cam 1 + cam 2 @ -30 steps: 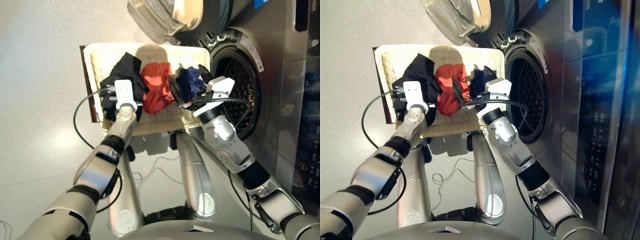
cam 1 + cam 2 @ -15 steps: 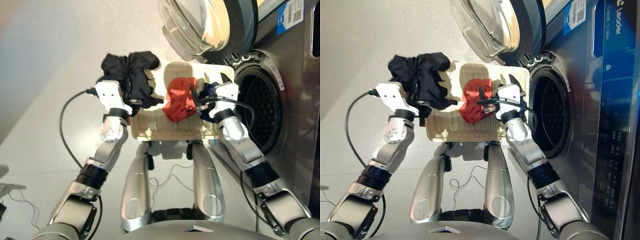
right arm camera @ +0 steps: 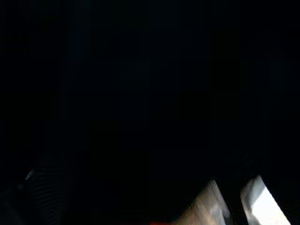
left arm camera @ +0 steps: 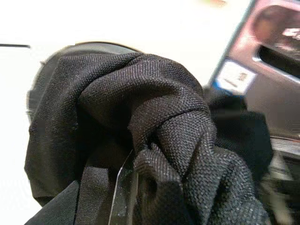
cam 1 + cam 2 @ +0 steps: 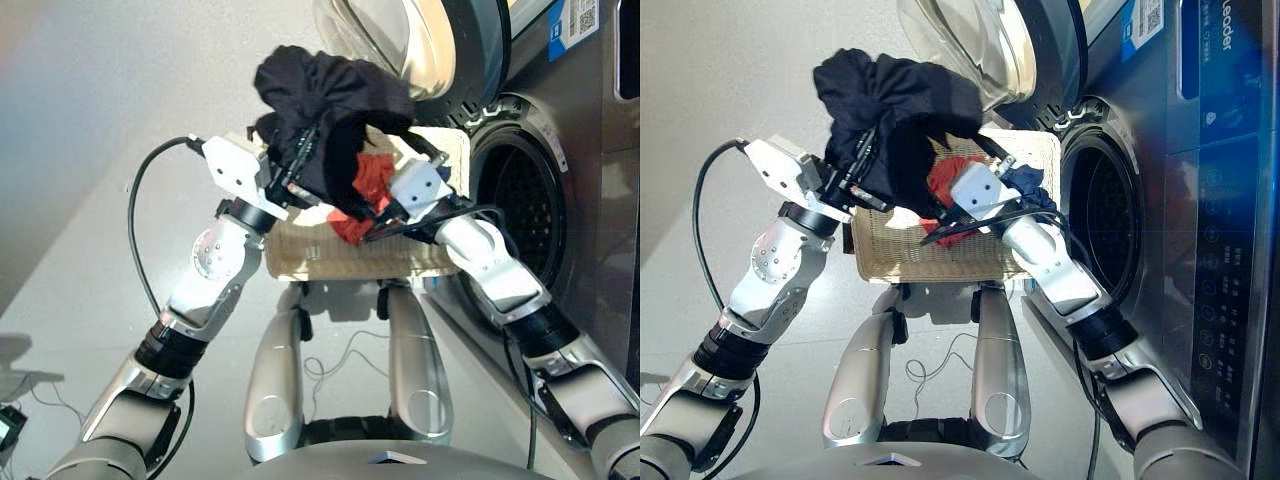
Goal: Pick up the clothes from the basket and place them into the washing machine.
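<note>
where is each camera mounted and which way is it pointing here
Left eye view: on the head, looking down over both arms at the basket, the washing machine, and the black garment held by the left gripper.
Right eye view: its stereo twin, same scene, both arms; the right gripper is over the orange-red garment.
Left wrist view: on the left wrist, filled by the black garment.
Right wrist view: on the right wrist, almost wholly dark.
Shared: the black garment shows in both eyes and the left wrist.

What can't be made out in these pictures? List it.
- Left gripper: its fingers are buried in the bunched black fabric garment, head views and left wrist view.
- Right wrist view: almost wholly dark, nothing identifiable.
- Dark blue fabric garment: mostly hidden behind the right gripper.
- Washing machine's perforated metal drum: contents too dark.
</note>
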You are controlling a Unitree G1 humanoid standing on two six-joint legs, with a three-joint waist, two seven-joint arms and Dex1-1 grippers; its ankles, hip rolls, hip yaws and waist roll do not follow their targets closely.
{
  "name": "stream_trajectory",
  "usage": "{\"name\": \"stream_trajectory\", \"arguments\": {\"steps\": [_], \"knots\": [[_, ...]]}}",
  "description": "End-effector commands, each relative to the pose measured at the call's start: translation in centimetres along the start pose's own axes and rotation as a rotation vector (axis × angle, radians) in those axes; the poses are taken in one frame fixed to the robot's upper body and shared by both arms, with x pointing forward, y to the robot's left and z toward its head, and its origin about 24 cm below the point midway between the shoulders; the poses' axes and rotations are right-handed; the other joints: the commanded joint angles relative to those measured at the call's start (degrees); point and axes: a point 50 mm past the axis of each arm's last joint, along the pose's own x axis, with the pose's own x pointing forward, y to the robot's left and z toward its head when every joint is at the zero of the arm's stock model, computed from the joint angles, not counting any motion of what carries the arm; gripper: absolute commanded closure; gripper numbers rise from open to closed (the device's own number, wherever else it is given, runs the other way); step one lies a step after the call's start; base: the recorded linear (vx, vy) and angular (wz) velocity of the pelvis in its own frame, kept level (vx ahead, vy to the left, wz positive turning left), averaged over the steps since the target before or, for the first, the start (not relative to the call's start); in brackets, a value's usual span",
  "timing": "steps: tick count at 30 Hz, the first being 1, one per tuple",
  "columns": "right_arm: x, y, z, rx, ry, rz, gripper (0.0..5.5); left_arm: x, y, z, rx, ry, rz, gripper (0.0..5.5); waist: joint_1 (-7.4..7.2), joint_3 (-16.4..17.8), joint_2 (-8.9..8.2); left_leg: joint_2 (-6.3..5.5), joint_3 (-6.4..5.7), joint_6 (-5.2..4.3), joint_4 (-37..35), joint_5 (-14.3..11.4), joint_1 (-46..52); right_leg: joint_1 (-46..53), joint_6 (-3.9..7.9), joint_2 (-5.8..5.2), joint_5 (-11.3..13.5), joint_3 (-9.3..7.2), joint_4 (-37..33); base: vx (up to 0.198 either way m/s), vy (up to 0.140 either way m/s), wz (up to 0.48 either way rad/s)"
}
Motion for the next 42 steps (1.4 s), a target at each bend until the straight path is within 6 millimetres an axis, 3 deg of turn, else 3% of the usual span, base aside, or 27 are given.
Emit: {"name": "stream_trajectory", "arguments": {"steps": [1, 9, 20, 21, 22, 31, 32, 34, 35, 39, 42], "knots": [[2.2, -0.8, 4.5, -0.069, -0.205, -0.005, 0.0, 0.7, -2.2, 3.8, -0.035, -0.173, -0.161, 5.5, -0.36, -0.8, -0.13, 0.44, -2.25, -1.82, 5.1, -3.8, 0.1, 7.2, 6.61, -3.52, 7.1, 2.75, -11.7, 0.0, 0.0, 0.0], [3.1, -1.3, 7.0, -0.087, -0.317, -0.041, 0.0, 0.8, -2.4, 2.1, -0.07, -0.059, -0.217, 5.5, -0.59, -0.8, 0.17, 0.51, -2.17, -1.73, 5.6, -3.8, -0.6, 6.5, 6.56, -3.36, 7.0, 3.13, -11.5, 0.0, 0.0, 0.0], [2.4, -1.9, 9.3, -0.101, -0.437, -0.112, 0.0, 0.3, -1.9, 0.5, -0.025, 0.082, -0.272, 5.5, -1.05, -0.8, 0.44, 0.76, -1.96, -1.67, 6.5, -4.0, -1.4, 5.6, 6.66, -3.14, 6.9, 3.72, -10.9, 0.0, 0.0, 0.0], [2.4, -1.9, 9.5, -0.098, -0.446, -0.115, 0.28, 0.3, -1.9, 0.4, -0.021, 0.088, -0.273, 5.5, -1.07, -0.8, 0.43, 0.79, -1.93, -1.66, 6.5, -4.0, -1.4, 5.5, 6.69, -3.09, 6.9, 3.75, -10.8, 0.0, 0.0, 0.0], [2.3, -1.9, 9.5, -0.098, -0.45, -0.118, 5.37, 0.3, -1.8, 0.5, -0.01, 0.089, -0.273, 5.5, -1.06, -0.8, 0.45, 0.84, -1.85, -1.67, 6.5, -4.0, -1.4, 5.4, 6.71, -3.04, 6.9, 3.79, -10.8, 0.0, 0.0, 0.0], [1.9, -2.5, 9.7, -0.127, -0.476, -0.155, 5.5, 0.2, -1.6, 0.5, -0.001, 0.089, -0.266, 5.5, -0.98, -0.8, 0.98, 1.14, -2.1, -2.07, 6.3, -3.6, -1.5, 5.1, 6.61, -2.79, 6.6, 3.47, -10.5, 0.0, 0.0, 0.0], [1.9, -2.5, 9.7, -0.124, -0.477, -0.159, 5.5, 0.2, -1.6, 0.6, 0.0, 0.086, -0.266, 4.59, -0.95, -0.8, 1.05, 1.13, -2.16, -2.11, 6.1, -3.6, -1.5, 5.2, 6.6, -2.72, 6.6, 3.42, -10.6, 0.0, 0.0, 0.0], [1.8, -2.4, 9.5, -0.121, -0.475, -0.164, 5.5, 0.2, -1.6, 0.7, 0.002, 0.076, -0.264, 0.99, -0.86, -0.8, 1.11, 1.2, -2.26, -2.18, 5.9, -3.4, -1.5, 5.3, 6.57, -2.72, 6.5, 3.24, -10.7, 0.0, 0.0, 0.0], [1.7, -2.4, 9.4, -0.121, -0.472, -0.169, 5.5, 0.2, -1.6, 0.7, 0.005, 0.072, -0.261, 0.0, -0.82, -0.8, 1.15, 1.27, -2.33, -2.19, 6.0, -3.4, -1.6, 5.2, 6.53, -2.68, 6.5, 3.17, -10.5, 0.0, 0.0, 0.0], [1.6, -2.4, 8.6, -0.109, -0.447, -0.182, 5.5, 0.2, -1.4, 0.9, 0.005, 0.056, -0.242, 0.0, -0.7, -0.8, 1.29, 1.28, -2.51, -2.23, 6.2, -3.5, -1.7, 5.1, 6.46, -2.56, 6.3, 3.01, -10.2, 0.0, 0.0, 0.0], [1.3, -2.2, 6.9, -0.076, -0.39, -0.215, 5.5, 0.2, -1.3, 1.0, -0.004, 0.026, -0.208, 0.0, -0.54, -0.8, 1.5, 1.33, -2.73, -2.32, 6.2, -3.5, -1.8, 5.2, 6.43, -2.65, 6.1, 2.81, -10.2, 0.0, 0.0, 0.0]]}}
